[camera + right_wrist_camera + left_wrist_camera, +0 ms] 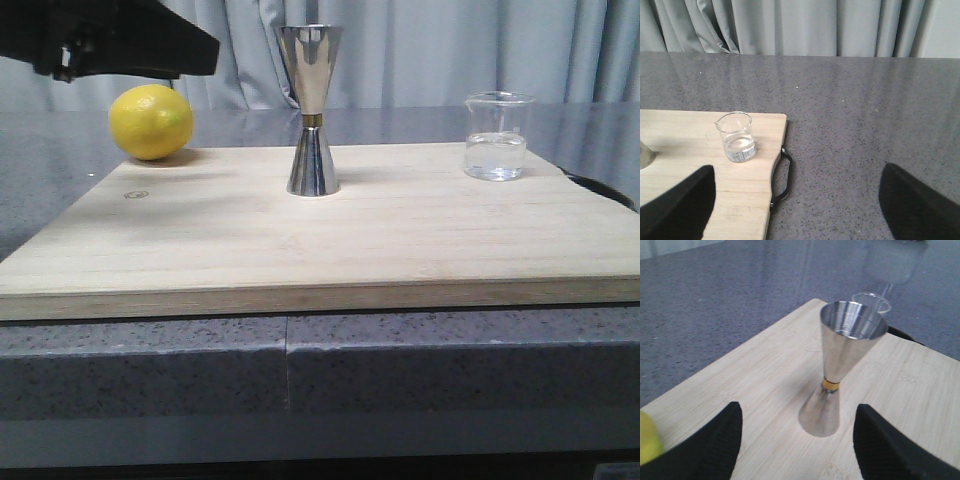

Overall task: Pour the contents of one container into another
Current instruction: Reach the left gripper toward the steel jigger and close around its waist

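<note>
Beaker point(496, 137): one; jigger point(311, 110): one; lemon point(150, 121): one; all on board point(300, 250).

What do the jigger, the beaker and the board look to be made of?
Jigger: polished steel by its look, mirror reflections, thin gold waist band. Beaker: clear, probably glass, see-through walls with clear liquid inside. Board: pale wood, possibly bamboo, with straight grain and a matte finish.
</note>
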